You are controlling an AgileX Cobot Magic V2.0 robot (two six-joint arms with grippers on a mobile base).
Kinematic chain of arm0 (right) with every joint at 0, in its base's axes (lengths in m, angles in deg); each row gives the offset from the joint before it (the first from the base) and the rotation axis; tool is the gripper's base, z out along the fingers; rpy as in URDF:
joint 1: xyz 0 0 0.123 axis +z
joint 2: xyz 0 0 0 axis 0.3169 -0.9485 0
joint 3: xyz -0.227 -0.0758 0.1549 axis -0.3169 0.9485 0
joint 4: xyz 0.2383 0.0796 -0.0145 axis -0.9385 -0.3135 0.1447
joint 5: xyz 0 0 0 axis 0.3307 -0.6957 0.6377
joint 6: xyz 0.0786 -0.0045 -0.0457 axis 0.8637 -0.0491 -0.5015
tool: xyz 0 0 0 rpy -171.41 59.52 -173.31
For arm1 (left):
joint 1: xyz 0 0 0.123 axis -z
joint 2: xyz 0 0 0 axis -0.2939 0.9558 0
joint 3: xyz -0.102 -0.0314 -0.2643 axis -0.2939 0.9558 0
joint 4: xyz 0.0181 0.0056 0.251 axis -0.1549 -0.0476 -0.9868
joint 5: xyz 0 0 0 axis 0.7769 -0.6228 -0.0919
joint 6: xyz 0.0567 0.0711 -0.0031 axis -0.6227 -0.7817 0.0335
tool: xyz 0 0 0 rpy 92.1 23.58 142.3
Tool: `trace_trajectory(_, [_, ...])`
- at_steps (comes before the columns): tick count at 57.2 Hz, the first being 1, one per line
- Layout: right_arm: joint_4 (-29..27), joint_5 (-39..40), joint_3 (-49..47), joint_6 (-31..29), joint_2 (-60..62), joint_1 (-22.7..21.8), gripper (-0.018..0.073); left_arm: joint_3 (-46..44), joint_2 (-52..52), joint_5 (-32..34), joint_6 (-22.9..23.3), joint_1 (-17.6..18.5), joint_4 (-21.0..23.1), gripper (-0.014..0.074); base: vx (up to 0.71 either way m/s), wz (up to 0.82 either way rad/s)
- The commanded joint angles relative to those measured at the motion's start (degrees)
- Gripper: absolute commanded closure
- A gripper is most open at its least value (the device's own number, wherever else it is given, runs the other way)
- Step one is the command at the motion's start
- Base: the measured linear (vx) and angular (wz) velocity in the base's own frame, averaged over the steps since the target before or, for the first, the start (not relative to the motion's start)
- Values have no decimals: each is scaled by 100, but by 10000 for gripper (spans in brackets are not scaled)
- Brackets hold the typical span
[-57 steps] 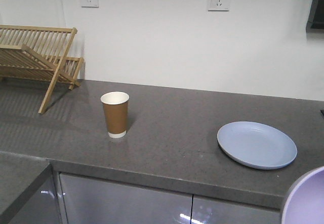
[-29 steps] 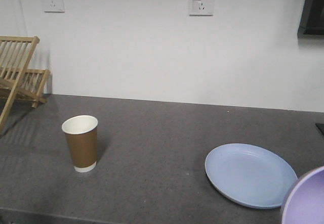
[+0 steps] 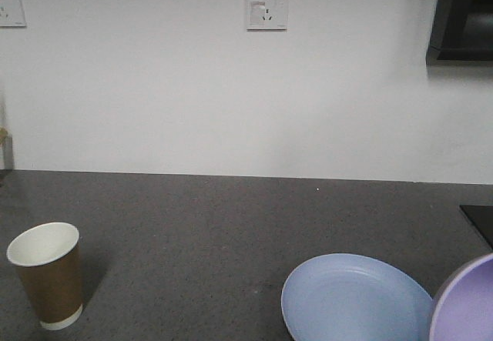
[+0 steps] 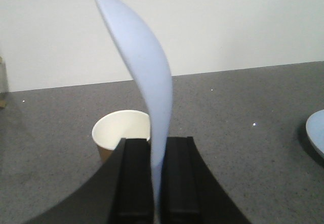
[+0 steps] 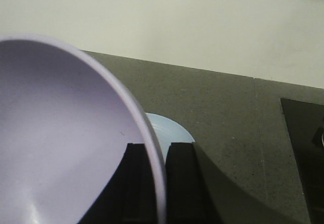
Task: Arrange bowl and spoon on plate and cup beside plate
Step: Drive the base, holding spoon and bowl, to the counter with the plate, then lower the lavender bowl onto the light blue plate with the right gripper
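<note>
Counter (image 3: 192, 225) stretches wide between cup (image 3: 48, 278) and plate (image 3: 347, 299).

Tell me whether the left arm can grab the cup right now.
Probably not: its jaws are shut on the spoon, so nothing is free to grasp the cup, though it stands unobstructed on the counter just beyond.

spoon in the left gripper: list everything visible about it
The spoon shows only in the left wrist view, seen edge-on. It is a thin, smooth, pale-blue blade, plastic by its look, curving up and leftward to a rounded tip. Its lower end is pinched between the left gripper's two black fingers; nothing else touches it. It stands roughly upright above the dark counter, with the cup behind it. Scoop and handle cannot be told apart from this angle.
</note>
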Motion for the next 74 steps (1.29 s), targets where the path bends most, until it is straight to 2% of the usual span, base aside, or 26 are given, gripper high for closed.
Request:
trace_trajectory(1, [-83, 475, -158, -18, -39, -7, 568, -168, 23, 473, 34, 18, 85, 603, 21, -14])
trace_trajectory(37, [-83, 475, -158, -18, -39, -7, 568, -168, 23, 473, 34, 18, 85, 603, 17, 0])
trace_trajectory(74, [-83, 475, -158, -18, -39, -7, 568, -168, 23, 473, 34, 18, 85, 603, 3, 1])
